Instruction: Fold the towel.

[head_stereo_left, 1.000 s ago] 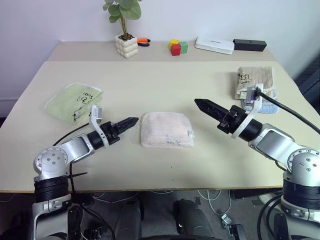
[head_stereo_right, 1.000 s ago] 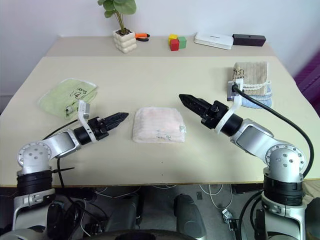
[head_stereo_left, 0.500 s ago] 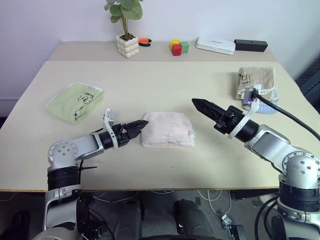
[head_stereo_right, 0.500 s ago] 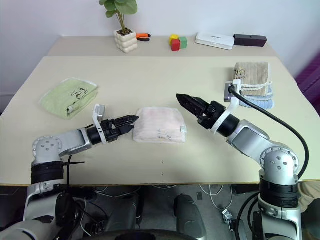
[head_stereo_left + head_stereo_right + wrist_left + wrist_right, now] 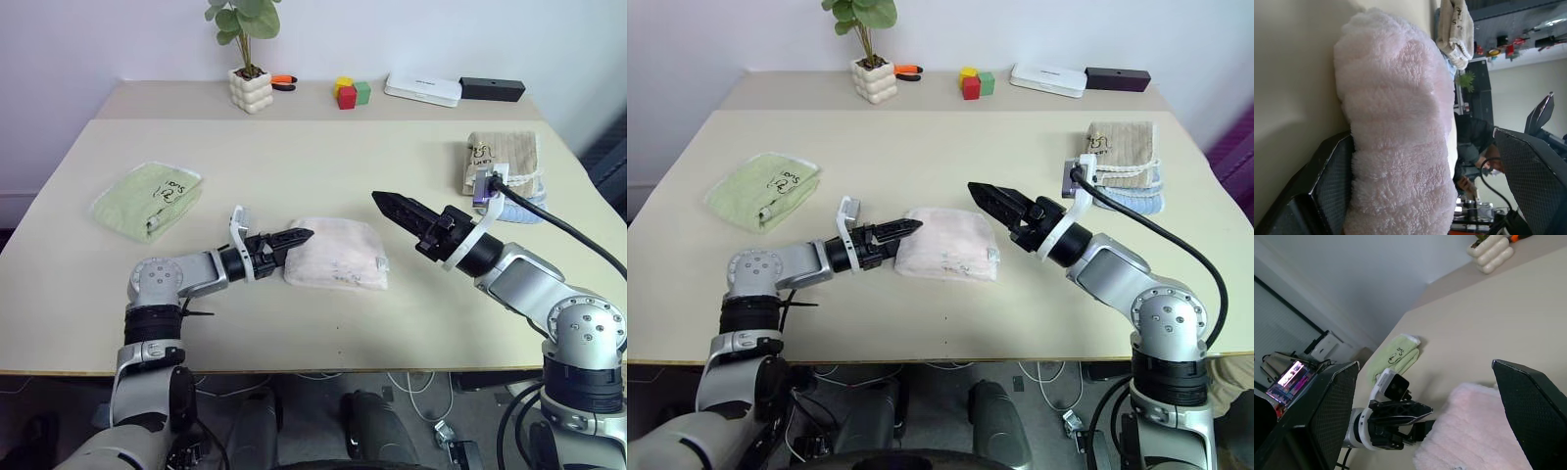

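The towel, pale pink and folded into a thick pad, lies in the middle of the table. My left gripper reaches in low from the left, its tips at the towel's left edge. In the left wrist view the fluffy towel sits between the open jaws, against one finger and clear of the other. My right gripper hovers open above the table, just right of the towel, pointing toward it. The right wrist view looks over the towel at the left gripper.
A light green towel lies at the left. Beige and blue towels are stacked at the right. Along the back stand a potted plant, coloured blocks, a white box and a black box.
My left gripper has slid right along the table until its open jaws straddle the towel's left edge, which has shifted slightly right. The right gripper has stayed in place.
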You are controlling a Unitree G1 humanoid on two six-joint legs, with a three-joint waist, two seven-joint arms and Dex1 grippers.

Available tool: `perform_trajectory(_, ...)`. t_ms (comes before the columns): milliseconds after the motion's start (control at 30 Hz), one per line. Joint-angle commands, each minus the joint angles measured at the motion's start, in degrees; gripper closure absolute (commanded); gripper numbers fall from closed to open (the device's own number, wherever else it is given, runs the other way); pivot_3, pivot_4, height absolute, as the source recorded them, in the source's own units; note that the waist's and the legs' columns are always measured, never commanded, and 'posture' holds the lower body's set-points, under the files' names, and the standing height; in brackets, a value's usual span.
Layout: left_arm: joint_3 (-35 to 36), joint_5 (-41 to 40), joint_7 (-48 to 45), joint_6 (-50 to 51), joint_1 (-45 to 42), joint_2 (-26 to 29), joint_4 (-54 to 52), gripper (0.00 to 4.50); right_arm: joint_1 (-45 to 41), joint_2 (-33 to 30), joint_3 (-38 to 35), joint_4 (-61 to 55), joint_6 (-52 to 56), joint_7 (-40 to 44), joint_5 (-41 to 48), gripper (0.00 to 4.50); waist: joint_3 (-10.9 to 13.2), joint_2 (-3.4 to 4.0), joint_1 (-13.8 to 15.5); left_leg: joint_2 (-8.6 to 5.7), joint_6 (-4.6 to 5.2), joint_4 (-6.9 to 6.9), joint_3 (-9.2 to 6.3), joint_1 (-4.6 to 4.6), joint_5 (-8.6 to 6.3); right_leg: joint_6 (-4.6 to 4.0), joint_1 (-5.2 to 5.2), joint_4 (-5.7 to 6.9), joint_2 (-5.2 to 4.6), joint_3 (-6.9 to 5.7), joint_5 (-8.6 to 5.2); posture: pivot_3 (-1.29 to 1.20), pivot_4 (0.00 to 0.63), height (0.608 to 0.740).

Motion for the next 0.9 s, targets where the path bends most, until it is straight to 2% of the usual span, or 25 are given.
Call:
perform_trajectory(33,-0.06,1.73,-0.83,0.15,-1.35,-1.37,2.41,1.48,-0.53,0.4,-0.42,-2.49,-1.33,0.59,-0.2,0.0,0.0,0.0,-0.09,-0.01,0.0,0.0,0.01,0.0,0.0,0.0,0.0,-0.01,0.0,0.0,0.0,0.0,0.15,0.74)
perform_trajectory(233,-0.09,4.18,-2.45,0.66,-1.86,-1.46,3.19,4.49,0.06,0.59,-0.72,-2.9,-1.67,0.47,-0.37,0.0,-0.05,0.05,-0.02,0.0,0.0,-0.02,-0.01,0.02,0.0,0.01,0.01,0.0,0.0,-0.01,0.01,0.0,0.15,0.74)
perform_trajectory(500,1.55,5.07,-3.18,-0.17,-2.19,-1.88,2.58,4.49,0.55,0.62,-0.24,-2.96,-2.12,1.34,-1.65,0.0,-0.05,0.05,-0.05,0.0,0.0,-0.01,-0.01,0.04,0.0,0.0,0.05,-0.01,0.0,0.0,0.0,0.0,0.15,0.74)
perform_trajectory(633,4.63,3.34,-1.95,-0.05,-0.79,-1.31,-0.95,4.49,0.81,0.66,-0.23,-3.18,-2.25,1.62,-2.23,0.0,-0.05,0.05,-0.21,0.0,0.0,-0.03,-0.02,0.04,0.0,0.01,0.03,0.0,0.0,0.0,0.0,0.0,0.15,0.74)
perform_trajectory(767,10.06,-0.61,2.11,3.94,3.34,0.02,-7.08,4.49,1.14,0.88,-0.01,-3.45,-2.39,2.01,-2.79,0.0,-0.04,0.05,-0.62,0.05,0.0,-0.13,0.0,0.03,0.0,0.04,-0.08,0.02,0.02,0.0,0.02,0.0,0.15,0.74)
perform_trajectory(900,11.98,-1.73,4.41,3.98,8.08,0.77,-13.99,4.49,0.94,1.15,0.35,-3.15,-2.42,2.66,-3.46,0.0,-0.04,0.05,-0.41,0.06,0.0,-0.16,-0.01,0.03,0.0,0.05,-0.11,0.06,0.04,0.0,0.02,0.0,0.15,0.74)
